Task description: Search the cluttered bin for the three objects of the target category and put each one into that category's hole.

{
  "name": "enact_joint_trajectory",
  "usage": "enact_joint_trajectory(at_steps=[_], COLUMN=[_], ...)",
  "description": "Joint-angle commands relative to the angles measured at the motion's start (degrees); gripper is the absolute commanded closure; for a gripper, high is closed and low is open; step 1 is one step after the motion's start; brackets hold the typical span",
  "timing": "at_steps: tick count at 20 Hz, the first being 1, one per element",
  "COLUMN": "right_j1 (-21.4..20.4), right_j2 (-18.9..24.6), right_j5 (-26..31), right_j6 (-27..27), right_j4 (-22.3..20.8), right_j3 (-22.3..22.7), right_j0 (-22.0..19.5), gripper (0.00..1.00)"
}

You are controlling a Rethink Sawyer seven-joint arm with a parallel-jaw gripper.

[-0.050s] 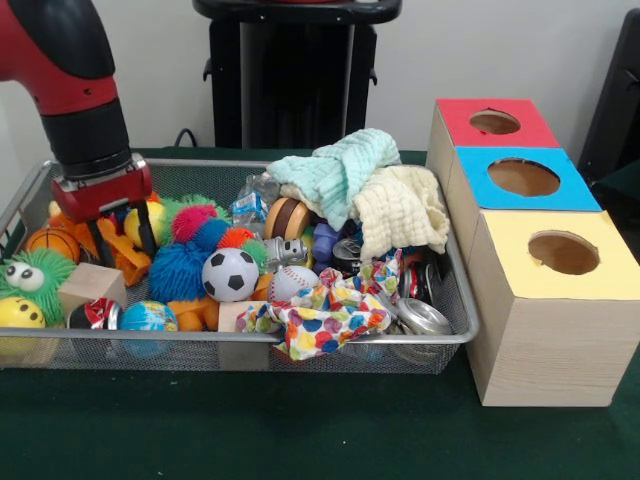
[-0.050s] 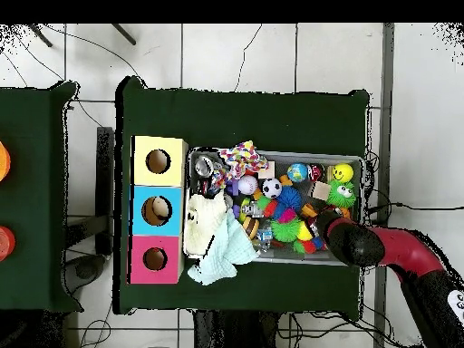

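My gripper (image 1: 122, 240) hangs low over the left end of the wire bin (image 1: 455, 335), open, its two dark fingers straddling an orange toy (image 1: 128, 262) and a yellow ball (image 1: 133, 221). Nothing is held. Several balls lie around it: a small basketball (image 1: 52, 243) just to its left, a soccer ball (image 1: 230, 273), a baseball (image 1: 292, 282), a globe ball (image 1: 147, 317) and a yellow smiley ball (image 1: 18, 312). In the overhead view the gripper (image 2: 319, 220) is at the bin's right end, near its lower rim.
Right of the bin stand three wooden boxes with round holes: red (image 1: 496, 122), blue (image 1: 524, 177), yellow (image 1: 563, 252). Mint (image 1: 340, 165) and cream cloths (image 1: 400, 210) pile at the bin's back right, a patterned cloth (image 1: 320, 320) at the front. Fuzzy toys, cans and wooden blocks fill the rest.
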Motion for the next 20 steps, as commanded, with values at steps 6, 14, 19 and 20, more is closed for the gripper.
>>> enact_joint_trajectory(at_steps=[6,14,19,20], right_j1=[2.5,-0.5,-7.4,-8.3], right_j2=[-1.8,-0.9,0.7,0.5], right_j5=[0.2,3.6,4.9,4.3], right_j6=[-4.7,-4.9,-1.4,-0.4], right_j4=[-1.6,0.9,4.6,4.9], right_j3=[-1.8,1.3,8.0,9.1], right_j0=[-1.0,-0.8,-0.7,-0.5], gripper=[1.00,1.00,1.00,1.00])
